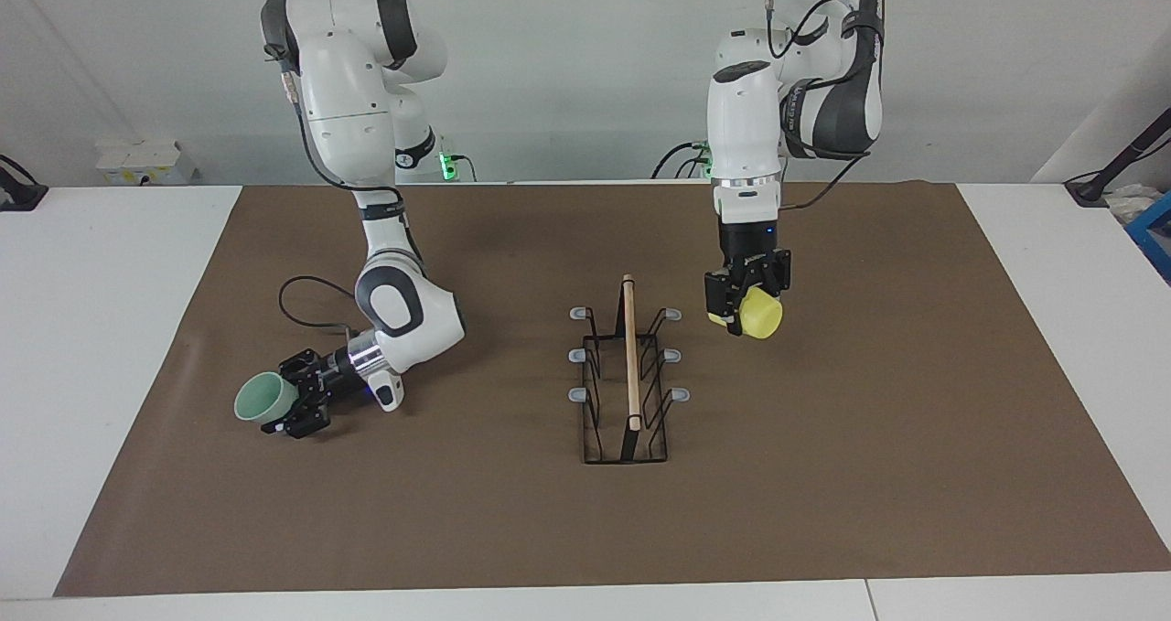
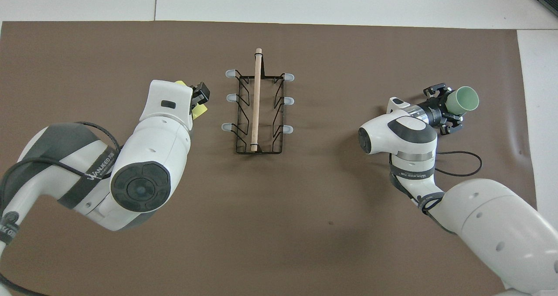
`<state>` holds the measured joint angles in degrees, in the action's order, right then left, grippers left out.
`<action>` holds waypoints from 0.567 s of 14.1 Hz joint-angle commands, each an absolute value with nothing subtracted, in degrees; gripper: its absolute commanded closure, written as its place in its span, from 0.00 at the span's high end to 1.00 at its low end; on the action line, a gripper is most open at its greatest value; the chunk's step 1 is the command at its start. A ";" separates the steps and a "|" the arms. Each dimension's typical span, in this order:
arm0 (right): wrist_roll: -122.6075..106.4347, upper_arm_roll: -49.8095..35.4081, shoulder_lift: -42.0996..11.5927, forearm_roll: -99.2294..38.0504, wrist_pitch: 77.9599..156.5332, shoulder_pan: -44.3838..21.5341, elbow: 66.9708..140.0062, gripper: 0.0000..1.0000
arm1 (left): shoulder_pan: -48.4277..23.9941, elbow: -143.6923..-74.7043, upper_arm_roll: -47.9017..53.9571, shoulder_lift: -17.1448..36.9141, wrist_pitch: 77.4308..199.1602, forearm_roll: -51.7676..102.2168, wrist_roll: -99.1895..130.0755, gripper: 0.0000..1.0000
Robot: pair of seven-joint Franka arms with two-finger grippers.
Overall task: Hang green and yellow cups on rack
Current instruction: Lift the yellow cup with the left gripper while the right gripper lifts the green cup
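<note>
Left gripper (image 1: pixel 743 303) fingers clamped on the yellow cup (image 1: pixel 761 315), in the air just beside the rack (image 1: pixel 628 383); right gripper (image 1: pixel 295 406) fingers clamped on the green cup (image 1: pixel 257 399), low toward the right arm's end. Carrying step under way; next, tipping yellow's mouth over a grey-tipped prong (image 1: pixel 672 314). Open brown mat (image 1: pixel 823 475) all round; counter (image 1: pixel 110 328) edges well apart.
</note>
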<state>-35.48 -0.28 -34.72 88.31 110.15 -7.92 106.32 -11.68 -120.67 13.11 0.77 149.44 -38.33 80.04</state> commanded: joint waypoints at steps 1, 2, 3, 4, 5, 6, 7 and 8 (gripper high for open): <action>-43.14 -1.14 -28.85 75.03 114.25 -6.24 105.12 0.00 | -11.69 -123.22 14.32 -0.97 152.22 -46.10 86.28 0.00; -43.76 -1.23 -27.00 69.58 114.87 -7.11 105.12 0.00 | -11.69 -123.22 15.11 -0.36 152.49 -51.28 90.40 0.00; -44.03 -1.75 -25.16 64.82 114.79 -8.25 105.20 0.00 | -11.69 -123.22 15.38 0.43 152.66 -56.90 96.01 0.00; -44.29 -2.63 -23.22 60.34 114.44 -8.96 105.21 0.00 | -11.69 -123.31 15.82 0.70 153.62 -60.00 100.68 0.00; -44.73 -2.98 -21.12 56.55 114.43 -9.05 105.21 0.00 | -11.69 -123.40 15.99 0.88 154.07 -60.90 101.94 0.00; -45.00 -3.25 -19.53 52.25 114.61 -8.88 105.21 0.00 | -11.78 -123.49 16.34 1.23 154.16 -61.00 102.04 0.00; -45.09 -3.25 -18.21 47.77 114.78 -8.62 105.12 0.00 | -11.78 -123.66 17.04 1.40 154.16 -61.00 102.13 0.00; -45.52 -3.25 -16.71 43.81 114.87 -8.18 105.12 0.00 | -11.78 -123.75 17.75 1.67 154.16 -61.00 102.13 0.00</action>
